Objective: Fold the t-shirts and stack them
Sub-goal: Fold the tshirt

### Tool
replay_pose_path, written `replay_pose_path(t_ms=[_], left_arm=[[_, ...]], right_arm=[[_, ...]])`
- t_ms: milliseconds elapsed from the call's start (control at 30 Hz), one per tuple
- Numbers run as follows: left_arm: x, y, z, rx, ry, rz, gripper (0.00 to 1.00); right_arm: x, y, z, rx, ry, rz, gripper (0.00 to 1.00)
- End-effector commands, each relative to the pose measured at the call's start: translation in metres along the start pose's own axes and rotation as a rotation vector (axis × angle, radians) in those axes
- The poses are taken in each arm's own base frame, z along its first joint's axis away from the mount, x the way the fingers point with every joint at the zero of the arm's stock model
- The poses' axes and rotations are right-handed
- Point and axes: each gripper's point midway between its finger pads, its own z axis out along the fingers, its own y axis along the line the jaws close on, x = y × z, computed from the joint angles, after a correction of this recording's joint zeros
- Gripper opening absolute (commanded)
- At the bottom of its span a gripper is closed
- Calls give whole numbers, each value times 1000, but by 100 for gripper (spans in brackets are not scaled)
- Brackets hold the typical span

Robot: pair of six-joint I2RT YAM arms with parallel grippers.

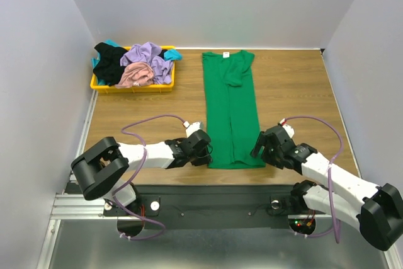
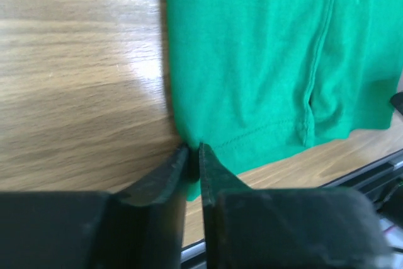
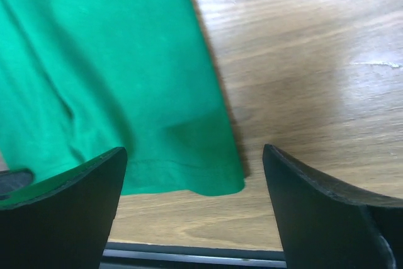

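Note:
A bright green t-shirt (image 1: pixel 230 108) lies on the wooden table as a long narrow strip, sides folded in, neck at the far end. My left gripper (image 1: pixel 204 149) is shut on its near left hem corner (image 2: pixel 192 149), a bit of green cloth pinched between the fingers. My right gripper (image 1: pixel 259 145) is open and hovers over the near right hem corner (image 3: pixel 220 177), which lies flat between the spread fingers (image 3: pixel 75 200). More t-shirts, lavender (image 1: pixel 148 58), dusty pink (image 1: pixel 135 77), black (image 1: pixel 110 64) and teal, are heaped at the far left.
The heap sits in a shallow yellow tray (image 1: pixel 132 87) at the table's far left corner. The table's near edge and a black rail (image 3: pixel 189 256) run just below the shirt's hem. Grey walls close in left, right and behind.

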Motion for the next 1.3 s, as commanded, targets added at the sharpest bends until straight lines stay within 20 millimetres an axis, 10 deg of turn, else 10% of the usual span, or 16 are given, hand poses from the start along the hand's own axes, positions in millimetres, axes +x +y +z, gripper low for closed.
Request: replay_pose_path(t_ms=[0,600,933,1267], left_arm=[[12,22,2,-64,17,8,14],[22,21,-13,-36,6,-10,0],[16,-6,-32,65,-44,30,0],[-45,-43,-37,71,-164,51,0]], right_arm=[[12,-16,6,67,33,26,84],[53,-17,-1,8,215,47,0],[26,6,-26,-104,120,50,0],[-42,41,-26,-85,-81,-15,1]])
